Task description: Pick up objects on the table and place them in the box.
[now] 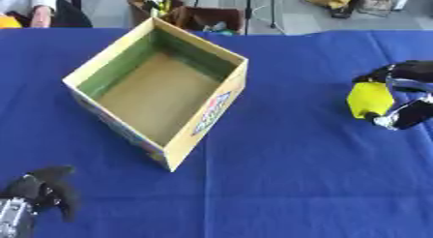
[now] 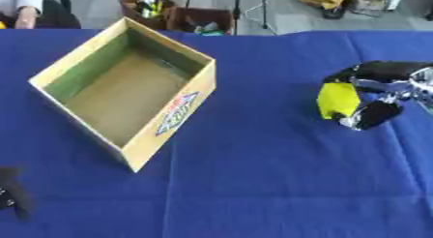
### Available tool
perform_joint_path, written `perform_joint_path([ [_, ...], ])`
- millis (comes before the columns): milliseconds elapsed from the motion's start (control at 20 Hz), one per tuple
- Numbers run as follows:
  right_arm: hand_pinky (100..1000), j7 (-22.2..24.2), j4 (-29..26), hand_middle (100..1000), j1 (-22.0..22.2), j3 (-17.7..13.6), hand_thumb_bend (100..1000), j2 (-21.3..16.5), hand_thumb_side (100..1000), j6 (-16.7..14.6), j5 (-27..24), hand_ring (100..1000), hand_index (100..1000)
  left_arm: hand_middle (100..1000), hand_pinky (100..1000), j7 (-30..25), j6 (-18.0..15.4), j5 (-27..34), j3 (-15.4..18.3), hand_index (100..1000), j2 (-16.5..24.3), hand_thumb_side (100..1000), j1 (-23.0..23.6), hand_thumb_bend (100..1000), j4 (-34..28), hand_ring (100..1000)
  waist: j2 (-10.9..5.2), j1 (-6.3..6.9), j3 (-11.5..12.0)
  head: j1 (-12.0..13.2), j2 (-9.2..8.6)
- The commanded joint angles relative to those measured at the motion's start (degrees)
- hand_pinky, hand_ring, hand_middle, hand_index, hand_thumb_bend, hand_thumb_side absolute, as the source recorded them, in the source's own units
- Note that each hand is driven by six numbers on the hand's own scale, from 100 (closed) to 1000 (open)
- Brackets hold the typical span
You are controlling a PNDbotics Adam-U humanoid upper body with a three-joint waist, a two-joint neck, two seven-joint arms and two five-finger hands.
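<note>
Box [image 1: 127, 63] looks empty so far; right hand [image 2: 385, 94] has its fingers curled around a yellow object [image 2: 338, 100], left hand [image 1: 42, 191] idles, open.

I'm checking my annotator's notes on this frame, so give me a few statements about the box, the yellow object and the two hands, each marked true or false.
1. The right hand has its fingers curled round a yellow object. True.
2. The cardboard box already holds the yellow object. False: nothing shows inside it.
3. The left hand is reaching into the box. False: it sits idle near the lower left corner, holding nothing.
4. The box stands on a blue tablecloth, to the left of the right hand. True.
</note>
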Motion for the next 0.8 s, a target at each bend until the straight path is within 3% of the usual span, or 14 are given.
perform_joint_path([
  [50, 824, -0.7, -0.1, 757, -1.0, -0.5, 191, -1.4, 490, -0.1, -0.9, 912, 963, 441, 322, -0.2, -0.1, -0.3, -0.3, 724, 0.4, 1000, -0.4, 100, -0.5, 435, -1.08, -0.12, 0.0, -0.3, -0.68],
  [100, 813, -0.8, -0.2, 662, -1.1, -0.5, 174, -1.4, 458, -0.1, -1.1, 895, 898, 441, 322, -0.2, -0.1, -0.3, -0.3, 724, 0.4, 1000, -0.4, 100, -0.5, 435, -1.08, -0.11, 0.0, -0.3, -0.63],
  [300, 793, -1.3, -0.1, 575, -1.5, -0.6, 120, -1.3, 387, -0.3, -2.4, 864, 834, 441, 322, -0.3, -0.2, -0.5, -0.3, 724, 0.4, 1000, -0.3, 100, -0.5, 436, -1.01, -0.15, -0.2, -0.3, -0.41],
  [550, 758, -2.7, -0.1, 446, -1.7, -0.7, 100, -1.1, 319, -0.4, -3.7, 802, 624, 441, 323, -0.3, -0.2, -0.6, -0.2, 724, 0.4, 1000, -0.3, 100, -0.3, 436, -0.99, -0.14, -0.2, -0.2, -0.26],
  [650, 737, -3.4, -0.3, 376, -1.9, -0.8, 100, -1.2, 296, -0.5, -4.3, 737, 527, 441, 323, -0.3, -0.2, -0.7, -0.2, 724, 0.4, 1000, -0.3, 100, -0.3, 436, -1.03, -0.14, -0.2, -0.2, -0.13],
  [800, 712, -4.8, -0.8, 338, -2.2, -0.9, 100, -1.3, 270, -0.4, -4.7, 674, 468, 442, 324, -0.4, -0.2, -0.7, -0.2, 724, 0.4, 1000, -0.3, 100, -0.3, 436, -1.16, -0.20, -0.5, -0.1, -0.04],
])
